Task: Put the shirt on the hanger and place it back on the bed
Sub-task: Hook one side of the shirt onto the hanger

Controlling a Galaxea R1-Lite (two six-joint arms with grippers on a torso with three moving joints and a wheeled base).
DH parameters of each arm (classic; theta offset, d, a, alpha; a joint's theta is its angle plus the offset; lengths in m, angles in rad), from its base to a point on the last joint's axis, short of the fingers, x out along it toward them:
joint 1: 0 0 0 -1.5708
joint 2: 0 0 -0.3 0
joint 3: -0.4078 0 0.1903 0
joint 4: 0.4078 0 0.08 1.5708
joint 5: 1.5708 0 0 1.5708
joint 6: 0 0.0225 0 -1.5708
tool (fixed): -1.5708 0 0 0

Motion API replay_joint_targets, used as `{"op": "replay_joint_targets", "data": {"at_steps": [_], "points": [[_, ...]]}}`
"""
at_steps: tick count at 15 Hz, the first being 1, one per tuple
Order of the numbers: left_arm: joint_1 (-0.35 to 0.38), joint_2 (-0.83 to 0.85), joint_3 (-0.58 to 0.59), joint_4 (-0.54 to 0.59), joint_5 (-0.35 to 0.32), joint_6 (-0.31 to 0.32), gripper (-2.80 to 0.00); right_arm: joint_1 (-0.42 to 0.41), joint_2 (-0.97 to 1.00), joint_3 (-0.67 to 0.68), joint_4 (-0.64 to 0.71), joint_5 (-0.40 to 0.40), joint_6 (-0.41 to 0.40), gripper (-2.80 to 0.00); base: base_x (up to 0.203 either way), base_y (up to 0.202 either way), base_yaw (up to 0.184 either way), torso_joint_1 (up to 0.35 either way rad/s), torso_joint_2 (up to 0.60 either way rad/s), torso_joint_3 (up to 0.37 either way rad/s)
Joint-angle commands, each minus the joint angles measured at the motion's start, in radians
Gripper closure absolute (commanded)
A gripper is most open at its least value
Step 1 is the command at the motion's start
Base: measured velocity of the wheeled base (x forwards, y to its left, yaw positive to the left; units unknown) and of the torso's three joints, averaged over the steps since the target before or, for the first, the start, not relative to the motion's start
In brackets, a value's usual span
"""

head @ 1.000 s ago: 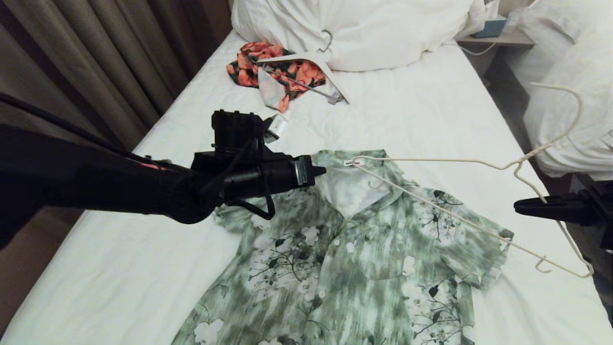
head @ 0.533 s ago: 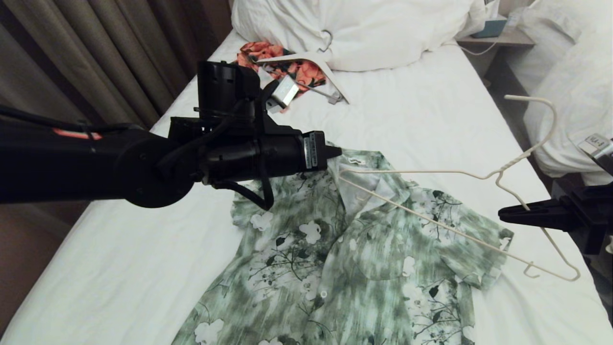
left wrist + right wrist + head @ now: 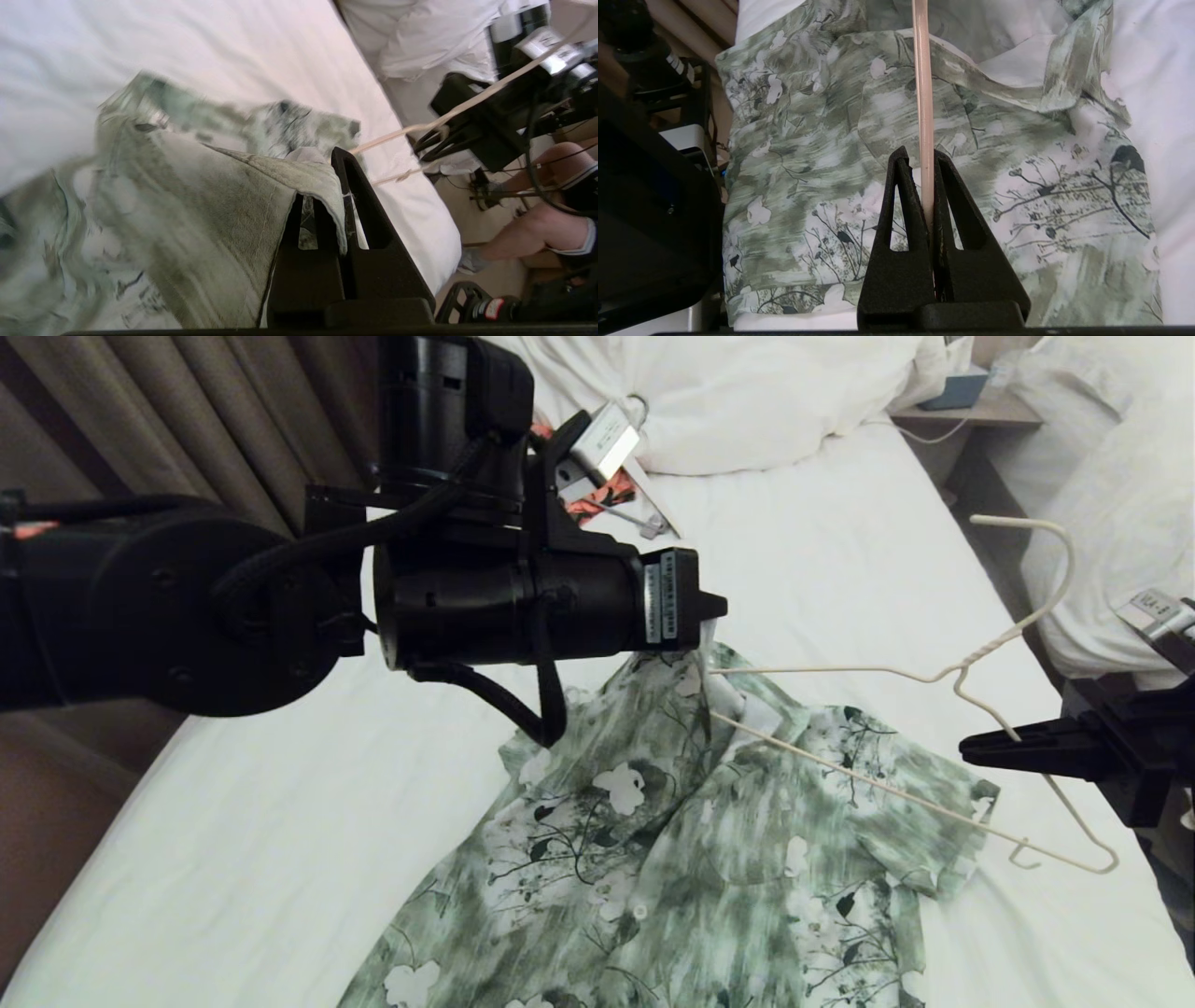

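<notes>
Left end effector [image 3: 705, 616]: clamped on shirt [image 3: 709, 840] collar, lifted.
Right end effector [image 3: 971, 747]: clamped on hanger [image 3: 840, 767].
Hanger axis: tip points toward held collar, just beside it.

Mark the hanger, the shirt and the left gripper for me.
hanger [image 3: 840, 674]: head view, on its upper wire arm.
shirt [image 3: 709, 868]: head view, on the chest fabric.
left gripper [image 3: 337, 191]: left wrist view, between the fingertips pinching the shirt.

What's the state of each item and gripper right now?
shirt: collar edge lifted, rest flat on bed
hanger: held in the air, one end at collar
left gripper: shut on shirt collar
right gripper: shut on hanger wire
orange garment: crumpled near pillow
</notes>
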Motion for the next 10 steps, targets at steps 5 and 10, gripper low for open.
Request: {"op": "replay_joint_targets", "data": {"at_steps": [5,10], "points": [[-0.059,0.094,-0.074,-0.004,0.086,0.086,0.0,-0.009,-0.072,0.055,0.005,0.015,-0.007,0.0,0.0,0.0,0.0,0.0,0.0,0.0],[0.022,0.045,-0.038,0.0,0.103,0.178,0.0,-0.072,-0.139,0.128,0.004,0.028,-0.015,0.0,0.0,0.0,0.0,0.0,0.0,0.0]]}}
